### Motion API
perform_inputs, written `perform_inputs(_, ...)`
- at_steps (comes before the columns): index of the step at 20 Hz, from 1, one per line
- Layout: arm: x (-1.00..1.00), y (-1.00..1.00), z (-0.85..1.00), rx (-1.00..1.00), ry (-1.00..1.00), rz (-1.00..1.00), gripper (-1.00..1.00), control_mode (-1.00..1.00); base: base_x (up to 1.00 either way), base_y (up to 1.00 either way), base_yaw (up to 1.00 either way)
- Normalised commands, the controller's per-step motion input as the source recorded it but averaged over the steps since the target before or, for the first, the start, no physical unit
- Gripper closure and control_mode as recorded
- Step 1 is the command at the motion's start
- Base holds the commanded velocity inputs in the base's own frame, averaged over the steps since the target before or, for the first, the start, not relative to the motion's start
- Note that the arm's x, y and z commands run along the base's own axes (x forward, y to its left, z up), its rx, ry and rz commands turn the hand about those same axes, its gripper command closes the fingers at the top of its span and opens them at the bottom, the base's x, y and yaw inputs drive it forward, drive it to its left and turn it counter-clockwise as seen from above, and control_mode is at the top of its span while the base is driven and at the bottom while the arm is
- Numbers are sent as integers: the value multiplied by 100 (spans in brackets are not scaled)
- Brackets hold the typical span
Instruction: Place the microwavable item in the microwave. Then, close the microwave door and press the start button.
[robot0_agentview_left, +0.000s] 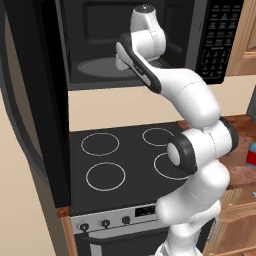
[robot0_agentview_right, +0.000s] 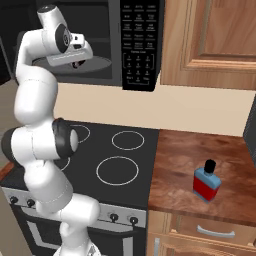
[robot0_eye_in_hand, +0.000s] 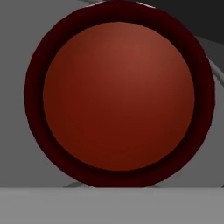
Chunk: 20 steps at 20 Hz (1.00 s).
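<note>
- Black large microwave oven (robot0_agentview_left: 210, 45) with its wide black windowed door (robot0_agentview_left: 30, 110) swung open; grey round turntable (robot0_agentview_left: 95, 66) inside.
- Dark red squat round mug (robot0_eye_in_hand: 118, 94) sits over the turntable, under the hand; likely rigid, light, glossy-slick, so grip the rim wall.
- End effector (robot0_agentview_right: 76, 63) pressed nearly together, apparently pinching the mug's rim.

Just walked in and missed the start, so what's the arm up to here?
The arm has its gripper inside the open microwave, over the grey turntable. The hand view looks straight down into the dark red mug with the turntable beneath it. The door is open, so closing it and pressing start remain.
</note>
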Motion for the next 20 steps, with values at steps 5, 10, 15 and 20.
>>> perform_inputs(5,-21,0,-4,0,-12,0,-100,-100,0,0,0)
perform_inputs(10,-69,0,0,0,-35,0,-100,-100,0,0,0)
perform_inputs(15,-99,0,-30,0,-30,0,-100,-100,0,0,0)
perform_inputs(20,-98,-1,-62,-7,-20,0,-100,-100,0,0,0)
